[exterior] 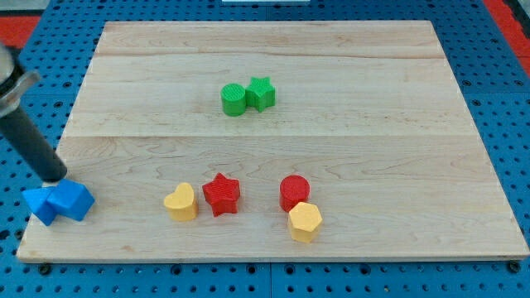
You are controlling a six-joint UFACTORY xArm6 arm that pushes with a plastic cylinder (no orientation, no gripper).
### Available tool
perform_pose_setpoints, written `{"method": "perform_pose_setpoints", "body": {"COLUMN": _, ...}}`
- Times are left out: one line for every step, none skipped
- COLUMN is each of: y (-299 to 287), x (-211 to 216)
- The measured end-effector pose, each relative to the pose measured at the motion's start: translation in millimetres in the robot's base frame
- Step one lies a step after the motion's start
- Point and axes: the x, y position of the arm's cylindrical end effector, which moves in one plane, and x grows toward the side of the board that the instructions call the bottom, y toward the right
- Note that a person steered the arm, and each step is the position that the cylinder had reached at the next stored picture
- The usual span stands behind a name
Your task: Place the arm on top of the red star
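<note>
The red star (221,194) lies on the wooden board (331,149), low and left of centre, with a yellow heart (180,202) just to its left. My tip (56,178) is at the view's far left, at the board's left edge, touching the top of two blue blocks (59,201). It is far to the left of the red star.
A red cylinder (294,191) stands right of the star with a yellow hexagon (304,221) touching it below. A green cylinder (234,99) and a green star (261,93) sit together at the upper middle. Blue pegboard surrounds the board.
</note>
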Motion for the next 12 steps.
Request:
{"method": "perform_pose_setpoints", "body": {"y": 27.6, "x": -31.0}}
{"method": "perform_pose_setpoints", "body": {"y": 44.3, "x": -33.7}}
{"method": "perform_pose_setpoints", "body": {"y": 45.5, "x": -34.1}}
{"method": "perform_pose_setpoints", "body": {"y": 45.5, "x": -33.5}}
{"method": "perform_pose_setpoints", "body": {"y": 52.3, "x": -33.3}}
{"method": "perform_pose_setpoints", "body": {"y": 112.0, "x": -30.9}}
{"method": "perform_pose_setpoints", "body": {"y": 130.0, "x": -30.9}}
{"method": "perform_pose_setpoints", "body": {"y": 139.0, "x": -30.9}}
{"method": "perform_pose_setpoints", "body": {"y": 153.4, "x": -30.9}}
{"method": "perform_pose_setpoints", "body": {"y": 170.5, "x": -30.9}}
{"method": "perform_pose_setpoints", "body": {"y": 187.8, "x": -30.9}}
{"method": "perform_pose_setpoints", "body": {"y": 200.6, "x": -31.0}}
